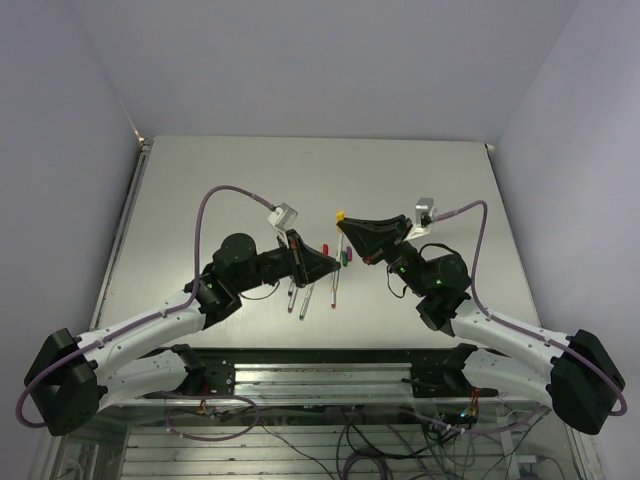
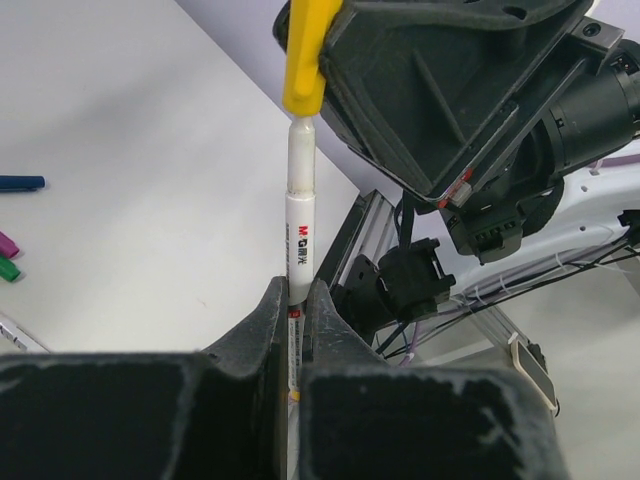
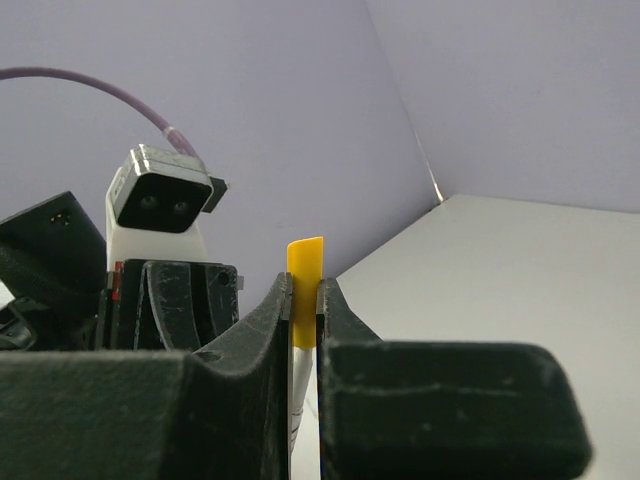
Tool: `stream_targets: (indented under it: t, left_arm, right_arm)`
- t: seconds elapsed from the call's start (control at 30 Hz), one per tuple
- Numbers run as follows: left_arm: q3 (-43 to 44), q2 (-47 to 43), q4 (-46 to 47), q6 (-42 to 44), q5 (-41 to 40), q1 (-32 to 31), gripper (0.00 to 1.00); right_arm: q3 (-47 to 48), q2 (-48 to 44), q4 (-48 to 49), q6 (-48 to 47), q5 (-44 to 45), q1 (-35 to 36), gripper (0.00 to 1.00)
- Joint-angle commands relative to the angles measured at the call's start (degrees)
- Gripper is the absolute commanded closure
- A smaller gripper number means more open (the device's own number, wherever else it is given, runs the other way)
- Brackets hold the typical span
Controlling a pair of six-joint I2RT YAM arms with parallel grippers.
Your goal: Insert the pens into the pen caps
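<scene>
Desk contact plays no part in this step: pen and cap are being joined in the air above its middle. The left arm reaches forward and inward from its base, and the right arm mirrors it. The two wrists face each other, just apart, over the centre line.

The left fingers are clamped on the barrel of a white pen, which stands straight out from them toward the other wrist. Spare pens lie on the desk below the left wrist. The right fingers are pinched on the yellow cap, whose end pokes out past them.

In the left wrist view the pen's narrow front section meets the cap's mouth. Most of that section shows bare below the cap, so I judge the cap only started, not seated.

To finish well, keep pen and cap on one axis and push straight along it. One side should hold firm while the other advances, until the cap's rim meets the barrel's shoulder. Any sideways angle could jam the cap or let the pen slide back through the left grip. Letting go on the cap side first would be the safer order.

A blue cap lies on the desk off to the side, with a purple cap and a green cap just beside each other nearby.
</scene>
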Motion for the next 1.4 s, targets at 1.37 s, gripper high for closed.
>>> stream_targets:
  t: [1.37]
  left_arm:
    - [-6.14, -8.42, 14.94, 5.40, -19.42, -0.22, 0.93]
  right_arm:
    - [1.65, 10.40, -10.21, 6.34, -12.83, 2.10, 1.00]
